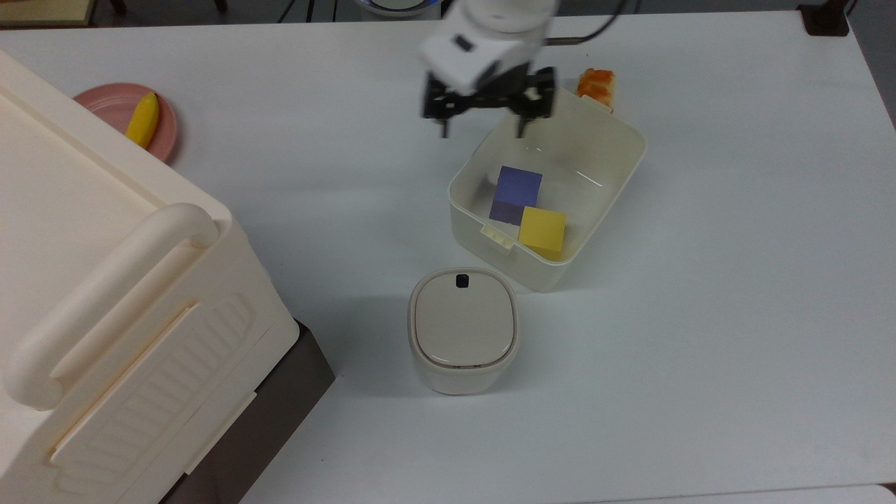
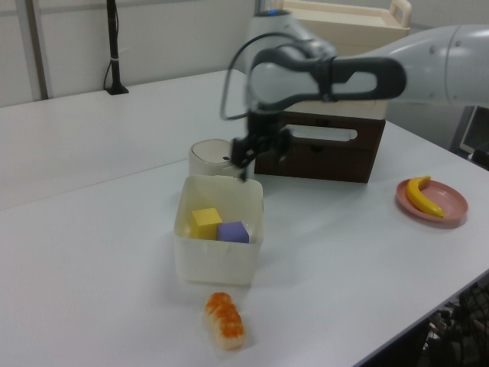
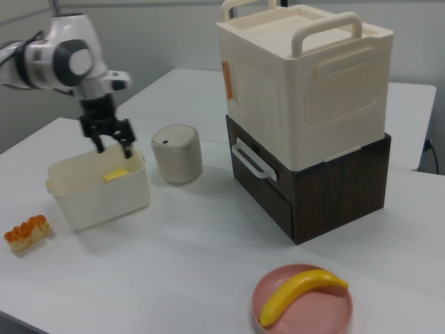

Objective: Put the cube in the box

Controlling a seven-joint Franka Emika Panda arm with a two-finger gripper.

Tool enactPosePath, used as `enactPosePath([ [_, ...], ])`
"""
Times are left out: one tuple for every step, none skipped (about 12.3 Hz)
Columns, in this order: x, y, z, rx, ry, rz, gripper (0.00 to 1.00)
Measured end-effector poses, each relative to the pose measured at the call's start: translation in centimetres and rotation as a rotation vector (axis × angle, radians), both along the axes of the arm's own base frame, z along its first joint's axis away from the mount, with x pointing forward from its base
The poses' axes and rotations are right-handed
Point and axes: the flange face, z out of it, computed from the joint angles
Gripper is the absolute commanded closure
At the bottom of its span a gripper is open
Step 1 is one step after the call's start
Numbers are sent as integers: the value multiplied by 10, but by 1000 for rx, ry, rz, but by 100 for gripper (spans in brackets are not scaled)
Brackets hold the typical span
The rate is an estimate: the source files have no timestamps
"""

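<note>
The box (image 1: 625,170) is a low cream tub near the table's middle. Inside it a purple cube (image 1: 516,192) and a yellow cube (image 1: 542,229) lie side by side, touching. Both also show in the left view, yellow cube (image 2: 206,222) and purple cube (image 2: 233,231), within the box (image 2: 218,264). My gripper (image 1: 482,129) hangs open and empty above the box's far corner, on the top view's left. In the right view the gripper (image 3: 113,145) is over the box (image 3: 97,198), where a sliver of the yellow cube (image 3: 115,175) shows.
A small lidded bin (image 1: 463,327) stands just in front of the box. A big cream crate (image 1: 105,294) sits on a dark drawer unit at the top view's left. A banana (image 1: 142,120) lies on a pink plate (image 1: 105,105). A sushi piece (image 1: 596,82) lies behind the box.
</note>
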Motion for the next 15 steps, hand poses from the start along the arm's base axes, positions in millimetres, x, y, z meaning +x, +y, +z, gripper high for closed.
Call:
enactPosePath([
  [5,-33,2,0,1,-17,0],
  [9,-64,0,0,7,-33,0],
  [11,-92,-6,-1,18,-52,0],
  [11,-115,-14,-1,28,-72,0],
  [11,-133,-28,0,30,-89,0],
  [11,-140,-51,2,12,-97,0],
  [10,-141,-81,-11,0,-87,0],
  [9,-141,-112,-30,9,-70,0],
  [11,-140,-138,-36,14,-57,3],
  [15,-138,-155,-34,8,-51,30],
  [18,-137,-167,-31,0,-49,52],
  [20,-137,-172,-30,-4,-47,58],
  [21,-138,-174,-30,-8,-46,58],
  [21,-138,-174,-31,-9,-45,58],
  [22,-139,-172,-31,-13,-42,58],
])
